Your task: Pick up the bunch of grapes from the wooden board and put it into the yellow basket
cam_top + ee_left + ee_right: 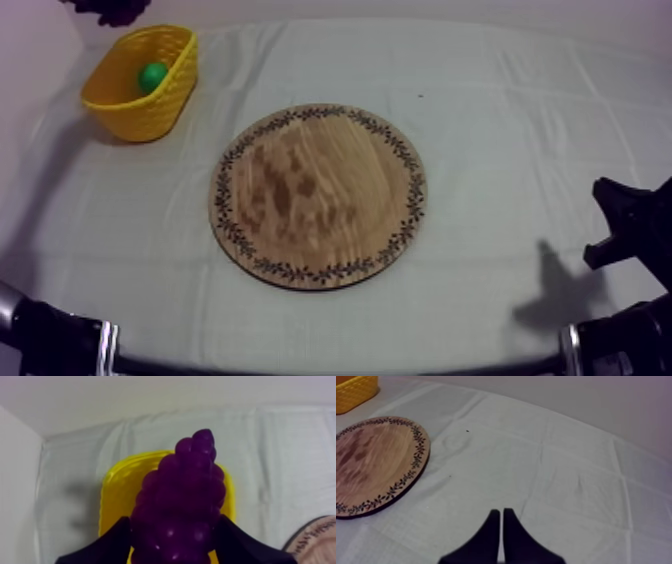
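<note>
One load aloft, one side idle.
My left gripper (172,541) clamps the bunch of grapes (185,501) above the yellow basket (114,493); my right gripper (502,513) rests pinched together, empty.

left gripper (172,543) holds grapes (182,501) over basket (117,488)

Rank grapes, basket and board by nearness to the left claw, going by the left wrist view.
1. grapes: gripped in the left claw itself.
2. basket: just under the grapes.
3. board: off to one side, past the basket.
</note>
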Robot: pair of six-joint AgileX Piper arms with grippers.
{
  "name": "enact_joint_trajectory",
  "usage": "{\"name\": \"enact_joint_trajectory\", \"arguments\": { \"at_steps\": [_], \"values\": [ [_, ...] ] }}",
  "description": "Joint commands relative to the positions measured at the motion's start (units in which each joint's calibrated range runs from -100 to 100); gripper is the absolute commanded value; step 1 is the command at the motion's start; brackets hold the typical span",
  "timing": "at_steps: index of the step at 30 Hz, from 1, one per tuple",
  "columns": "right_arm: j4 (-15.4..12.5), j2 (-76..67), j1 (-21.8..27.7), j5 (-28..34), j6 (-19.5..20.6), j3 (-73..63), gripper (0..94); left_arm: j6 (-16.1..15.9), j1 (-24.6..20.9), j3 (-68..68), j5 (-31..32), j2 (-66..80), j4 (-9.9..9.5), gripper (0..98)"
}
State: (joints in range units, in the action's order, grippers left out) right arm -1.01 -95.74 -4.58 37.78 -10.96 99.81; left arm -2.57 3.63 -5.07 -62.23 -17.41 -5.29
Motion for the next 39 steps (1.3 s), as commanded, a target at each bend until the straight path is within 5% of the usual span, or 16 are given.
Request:
{"name": "enact_joint_trajectory", "arguments": {
  "at_steps": [1,14,21,25,31,39],
  "values": [
    [0.0,0.0,0.0,0.0,0.0,0.0,0.4,-0.2,-0.2,-0.5,0.2,-4.2,-0.09,49.3],
    [0.0,0.0,0.0,0.0,0.0,0.0,0.4,-0.6,-1.1,1.2,0.6,-10.4,-1.16,49.6],
    [0.0,0.0,0.0,0.0,0.0,0.0,0.4,-1.7,-1.2,1.3,0.9,-8.9,-1.29,82.2],
    [0.0,0.0,0.0,0.0,0.0,0.0,0.4,-1.7,-1.2,2.9,2.3,-6.5,-1.17,88.2],
    [0.0,0.0,0.0,0.0,0.0,0.0,0.4,-1.3,-2.1,5.5,7.1,0.6,0.13,80.6],
    [0.0,0.0,0.0,0.0,0.0,0.0,0.4,0.5,-5.1,12.0,14.6,17.9,1.59,48.3]
  ]
}}
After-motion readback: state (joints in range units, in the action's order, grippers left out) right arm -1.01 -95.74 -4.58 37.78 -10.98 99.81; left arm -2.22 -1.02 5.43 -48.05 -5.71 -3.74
